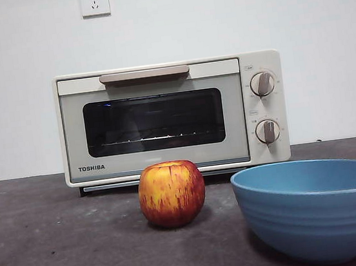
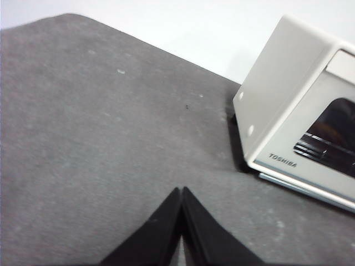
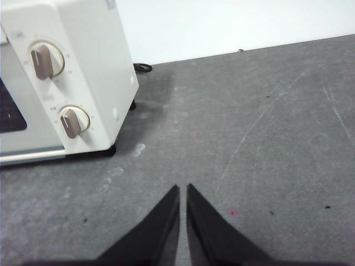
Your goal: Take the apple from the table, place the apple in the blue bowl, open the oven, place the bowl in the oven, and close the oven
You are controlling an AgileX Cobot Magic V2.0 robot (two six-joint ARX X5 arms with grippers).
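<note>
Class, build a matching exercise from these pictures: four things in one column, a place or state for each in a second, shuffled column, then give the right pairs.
Column one:
1. apple
2. blue bowl
3. oven
4. left pincer

Column two:
A. door closed, at the back of the table
B. empty, nearest the camera in the front view
C. shut, holding nothing
D. on the table in front of the oven door

Pairs: 1-D, 2-B, 3-A, 4-C
</note>
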